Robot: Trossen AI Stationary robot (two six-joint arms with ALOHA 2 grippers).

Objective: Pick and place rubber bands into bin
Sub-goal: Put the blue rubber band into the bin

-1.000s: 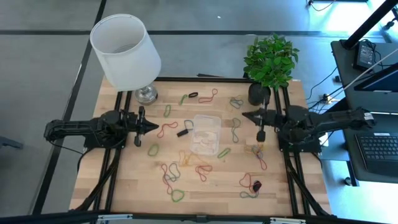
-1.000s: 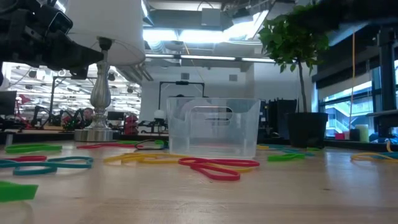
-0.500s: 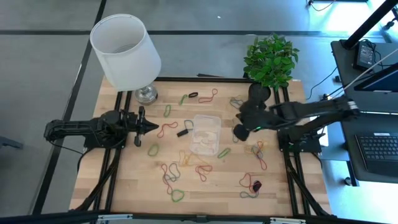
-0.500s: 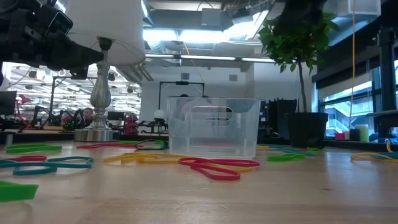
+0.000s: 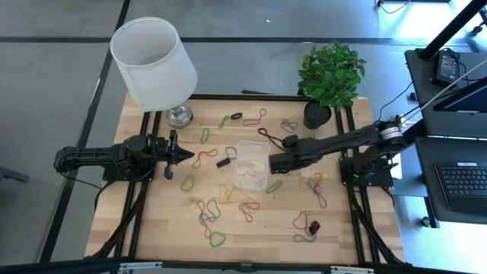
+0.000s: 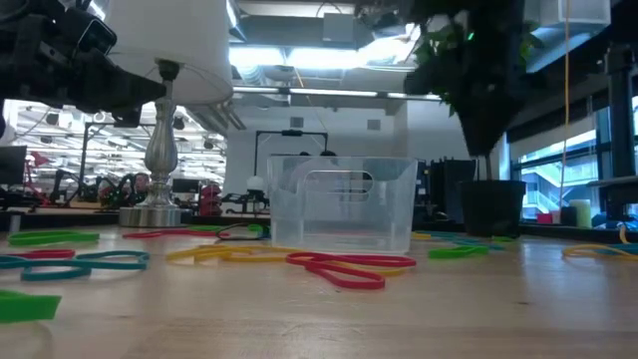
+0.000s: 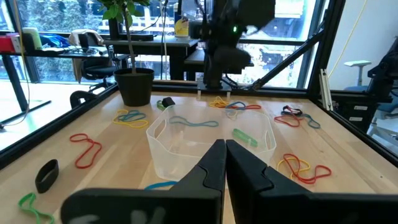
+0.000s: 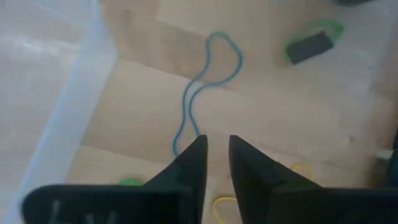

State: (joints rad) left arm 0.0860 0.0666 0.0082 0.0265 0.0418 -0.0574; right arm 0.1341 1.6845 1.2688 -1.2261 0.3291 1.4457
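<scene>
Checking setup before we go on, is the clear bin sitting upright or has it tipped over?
Upright. The bin stands flat on the table with its open rim facing up, and the high view looks straight down into it.

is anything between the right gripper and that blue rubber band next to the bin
Nothing visible. The right gripper hangs over the blue rubber band. The bin wall stands close beside the band, not over it.
</scene>
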